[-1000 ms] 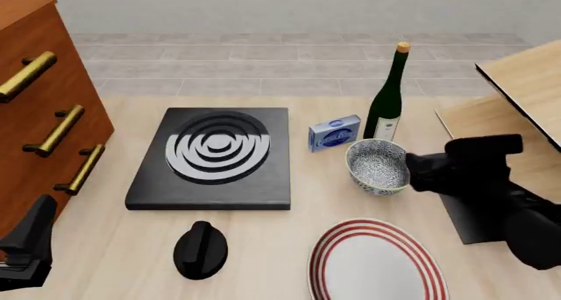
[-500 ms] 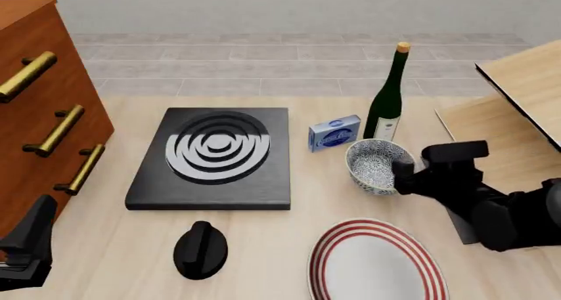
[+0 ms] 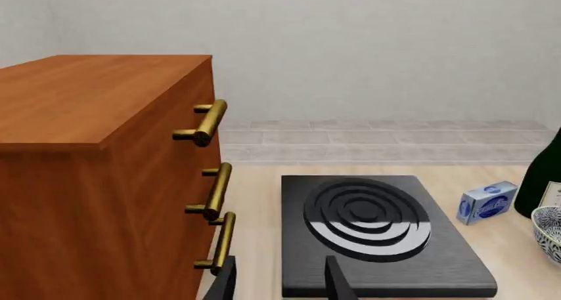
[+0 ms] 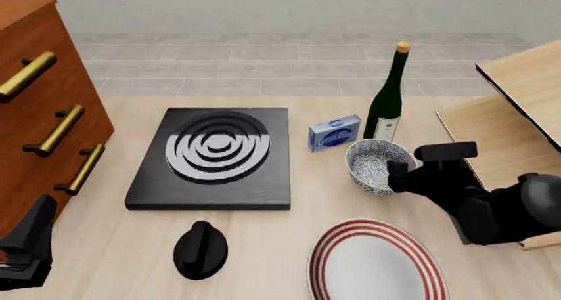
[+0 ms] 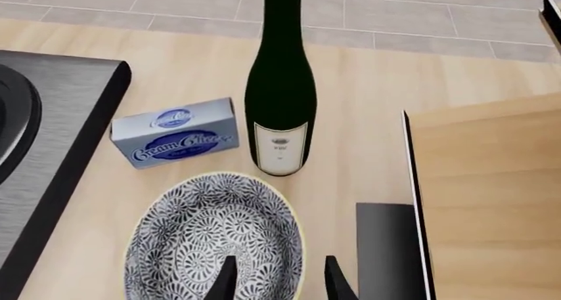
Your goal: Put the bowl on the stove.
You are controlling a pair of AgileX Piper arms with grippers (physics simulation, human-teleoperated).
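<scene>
The step in hand is the grasp approach: the small deep white bowl with blue-grey ornamental pattern stands on the light wooden table, between the flat square black stove with concentric silver-grey burner rings and the right gripper, and just in front of the dark green glass wine bottle with a cork. The bowl is not yet on the stove. The right gripper is at the bowl's near-right rim; in the right wrist view its two fingertips are parted by a narrow gap, with one over the patterned interior and the other at or just outside the rim. Whether they touch the rim cannot be told. The next move likely calls for closing on the rim wall, lifting clear of the table, and carrying the bowl left over the burner rings. The left gripper hangs idle near the wooden drawer cabinet with brass handles, fingers spread, holding nothing.
</scene>
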